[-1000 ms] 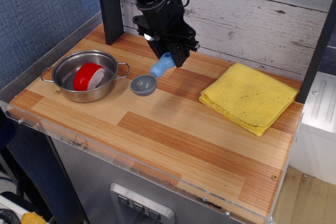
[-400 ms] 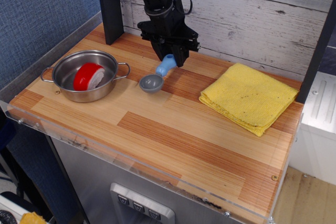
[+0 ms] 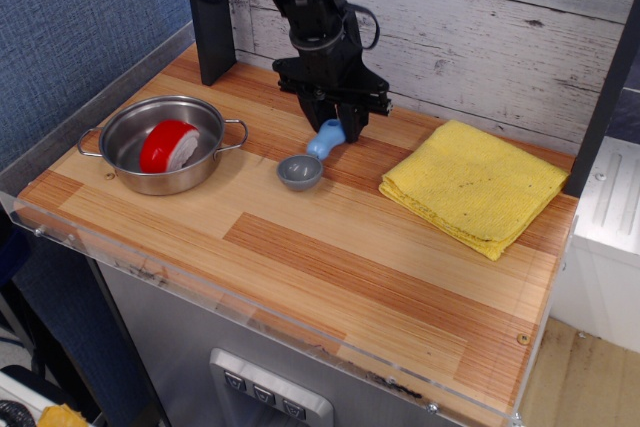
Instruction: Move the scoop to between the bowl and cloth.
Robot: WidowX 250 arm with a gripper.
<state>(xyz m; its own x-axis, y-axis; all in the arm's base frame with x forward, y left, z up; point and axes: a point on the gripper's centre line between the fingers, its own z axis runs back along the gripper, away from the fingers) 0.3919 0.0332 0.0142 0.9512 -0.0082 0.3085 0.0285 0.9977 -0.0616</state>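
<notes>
The scoop (image 3: 306,163), with a round grey cup and a short light-blue handle, is low over or on the wooden table between the bowl and the cloth. My black gripper (image 3: 337,125) is shut on the scoop's blue handle, coming down from above. The steel bowl (image 3: 162,144) with two wire loop handles sits at the left and holds a red and white object (image 3: 168,145). The folded yellow cloth (image 3: 472,184) lies at the right.
A black upright post (image 3: 208,12) stands at the back left. A grey plank wall runs behind the table. A raised clear lip (image 3: 250,317) edges the table's front. A black post (image 3: 607,87) stands at the right.
My gripper has moved to the right and down with the scoop, away from the bowl and toward the cloth. The scoop's cup now sits lower, near the tabletop.
</notes>
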